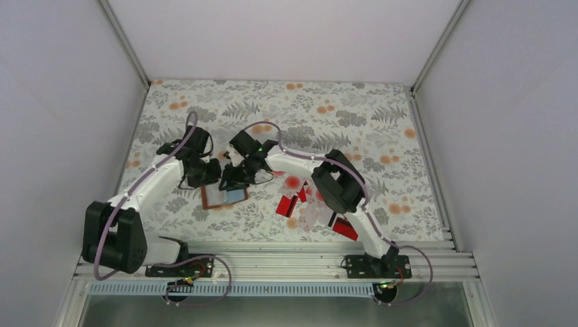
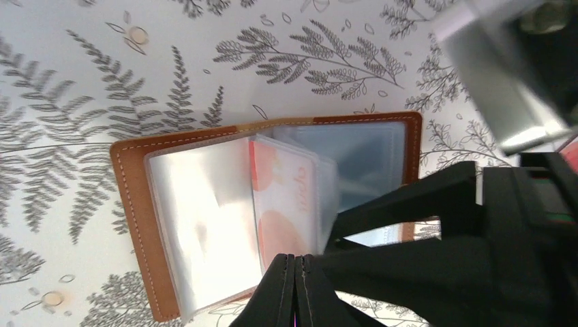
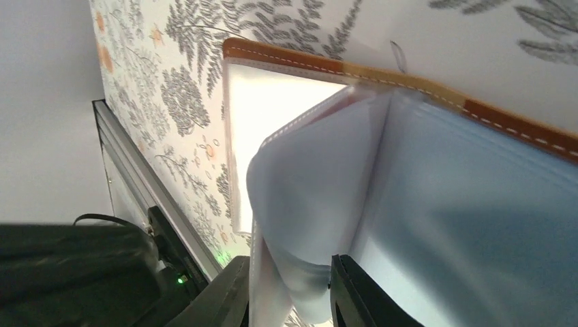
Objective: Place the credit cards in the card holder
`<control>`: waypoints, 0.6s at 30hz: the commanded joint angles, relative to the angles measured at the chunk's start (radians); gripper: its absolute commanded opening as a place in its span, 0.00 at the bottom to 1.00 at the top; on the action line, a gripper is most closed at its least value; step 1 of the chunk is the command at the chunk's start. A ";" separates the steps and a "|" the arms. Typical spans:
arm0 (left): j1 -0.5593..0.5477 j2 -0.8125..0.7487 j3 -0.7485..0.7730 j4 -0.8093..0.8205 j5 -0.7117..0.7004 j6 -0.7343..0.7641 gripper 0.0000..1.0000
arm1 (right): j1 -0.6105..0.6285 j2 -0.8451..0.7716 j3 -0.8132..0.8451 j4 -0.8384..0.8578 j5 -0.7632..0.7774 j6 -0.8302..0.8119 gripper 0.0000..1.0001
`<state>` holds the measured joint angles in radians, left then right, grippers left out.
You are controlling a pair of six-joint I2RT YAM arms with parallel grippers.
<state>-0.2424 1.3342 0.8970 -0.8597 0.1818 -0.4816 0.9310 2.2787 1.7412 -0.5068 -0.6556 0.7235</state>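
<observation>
The card holder (image 1: 212, 198) lies open on the fern-print table, brown cover down, clear pockets fanned upward (image 2: 133, 204). A white credit card with red blotches (image 2: 286, 184) sits inside one pocket. My left gripper (image 2: 296, 264) is shut, its tips pressed together at the holder's near edge with nothing between them (image 1: 204, 178). My right gripper (image 3: 290, 289) reaches in from the other side (image 1: 233, 182) and is opening around a raised bunch of clear pockets of the card holder (image 3: 286, 58). Its black fingers (image 2: 409, 197) show in the left wrist view. Loose credit cards (image 1: 289, 204) lie to the right.
More red and blotched cards (image 1: 345, 229) are scattered under the right forearm near the front rail (image 1: 272, 257). White walls close in the table on the left, back and right.
</observation>
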 commanded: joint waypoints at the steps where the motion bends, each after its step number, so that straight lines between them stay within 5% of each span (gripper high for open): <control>1: 0.025 -0.064 0.048 -0.078 -0.041 0.016 0.03 | 0.026 0.041 0.087 -0.017 -0.027 -0.013 0.30; 18: 0.061 -0.149 0.048 -0.119 -0.043 0.030 0.03 | 0.063 0.116 0.210 -0.028 -0.092 -0.036 0.39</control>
<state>-0.1909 1.2110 0.9375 -0.9623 0.1432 -0.4686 0.9665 2.3493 1.8923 -0.5240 -0.7025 0.7036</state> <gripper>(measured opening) 0.027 0.385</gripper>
